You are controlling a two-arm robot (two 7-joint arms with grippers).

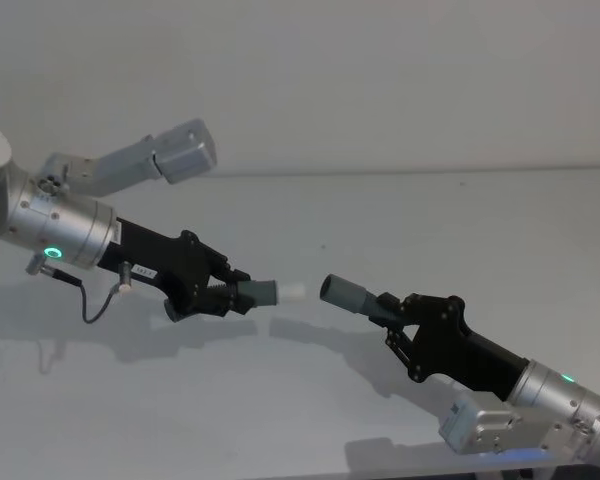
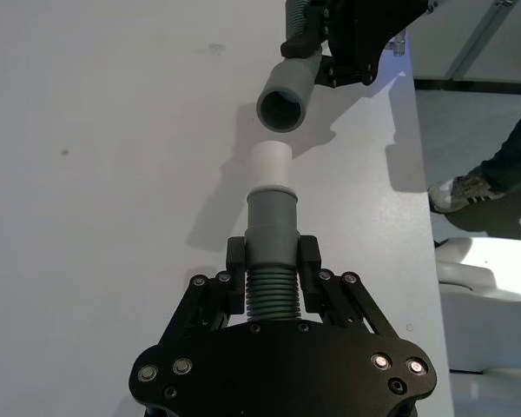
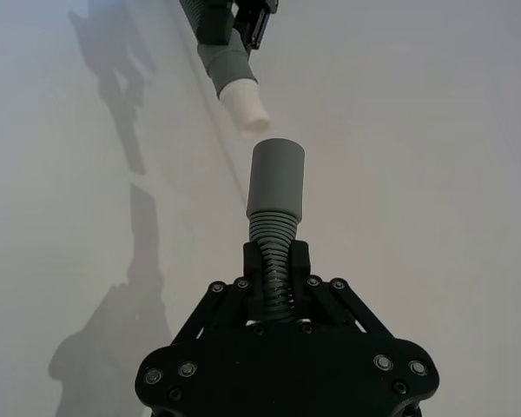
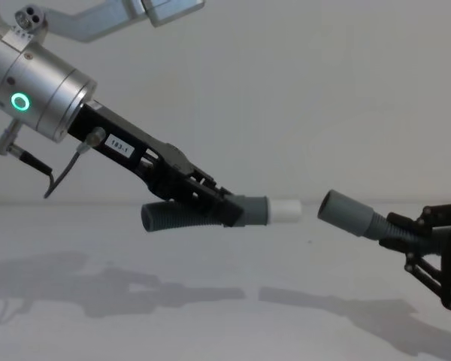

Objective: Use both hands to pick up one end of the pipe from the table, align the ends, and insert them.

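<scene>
Head view: the left gripper (image 1: 223, 296), left of centre, clamps the pipe piece with the white tip (image 1: 291, 292); the right gripper (image 1: 392, 318), lower right, clamps the socket piece (image 1: 348, 293). The 2 ends face each other, apart, above the table (image 1: 280, 400)

Above the table (image 1: 300, 420), white-tipped pipe piece (image 1: 265, 293) at left, facing socket piece (image 1: 348, 294) just right, apart.

Plain pale wall (image 1: 380, 80) fills upper frame, head and chest views. Grey floor (image 2: 478, 122) at right edge, left wrist view; dark skirting strip (image 2: 478, 85) upper right. Soft shadows, diffuse light.
</scene>
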